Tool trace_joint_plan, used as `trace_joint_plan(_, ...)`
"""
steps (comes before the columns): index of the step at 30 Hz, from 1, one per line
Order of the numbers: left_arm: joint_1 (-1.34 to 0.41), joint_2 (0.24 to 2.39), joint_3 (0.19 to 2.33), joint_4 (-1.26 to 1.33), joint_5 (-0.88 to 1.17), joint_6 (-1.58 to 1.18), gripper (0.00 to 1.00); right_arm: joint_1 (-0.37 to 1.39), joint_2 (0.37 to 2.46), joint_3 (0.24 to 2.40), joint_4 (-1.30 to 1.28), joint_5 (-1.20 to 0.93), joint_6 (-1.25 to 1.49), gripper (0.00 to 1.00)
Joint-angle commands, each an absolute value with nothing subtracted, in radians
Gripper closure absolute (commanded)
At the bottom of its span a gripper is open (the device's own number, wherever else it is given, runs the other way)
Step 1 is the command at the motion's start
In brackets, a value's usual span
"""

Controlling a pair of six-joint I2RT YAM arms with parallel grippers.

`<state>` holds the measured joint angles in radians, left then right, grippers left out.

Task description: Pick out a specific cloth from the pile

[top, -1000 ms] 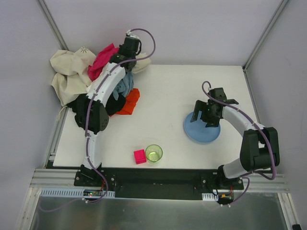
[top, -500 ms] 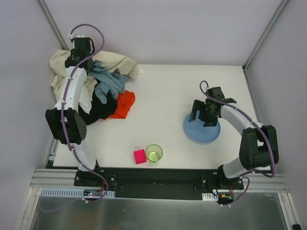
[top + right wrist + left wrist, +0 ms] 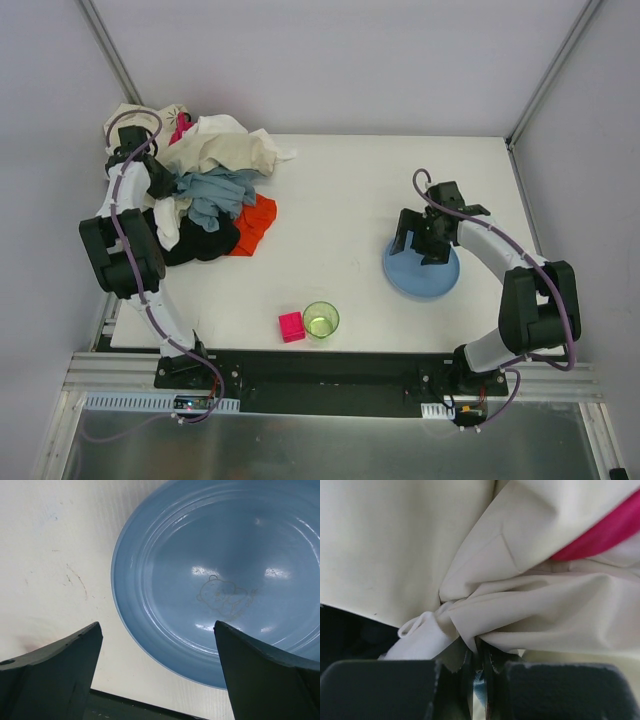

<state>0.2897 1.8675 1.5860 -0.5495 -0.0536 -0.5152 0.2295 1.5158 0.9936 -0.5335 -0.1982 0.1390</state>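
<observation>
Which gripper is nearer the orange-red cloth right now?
Left. The left gripper is shut on the beige sheet at the pile's left side, the orange-red cloth on its right edge; the right gripper hangs open over the blue plate across the table.

Both arms were built of white tubular links joined by bulky black joint housings. A thin purple cable [image 3: 135,122] looped along the left arm [image 3: 120,262], and another did the same on the right arm [image 3: 495,245]. Each arm rose from a small black base [image 3: 183,368]. The left gripper [image 3: 479,650] had matte dark grey block fingers [image 3: 380,687]. The right gripper [image 3: 157,627] had dark, wedge-shaped ones.
</observation>
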Motion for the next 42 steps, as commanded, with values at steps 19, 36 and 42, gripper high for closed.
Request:
trace_joint_plan(19,0.304,1.749,1.434,-0.649,-0.018,-0.534,0.05,0.311,1.424,1.072,-0.564,-0.184,0.176,0.04)
trace_joint_plan(36,0.301,1.293,1.256,-0.649,0.276,-0.468,0.01,0.356,1.359,1.035,-0.575,-0.160,0.186,0.04)
trace_joint_plan(42,0.299,1.168,1.155,-0.650,0.360,-0.465,0.01,0.362,1.325,1.003,-0.560,-0.163,0.192,0.04)
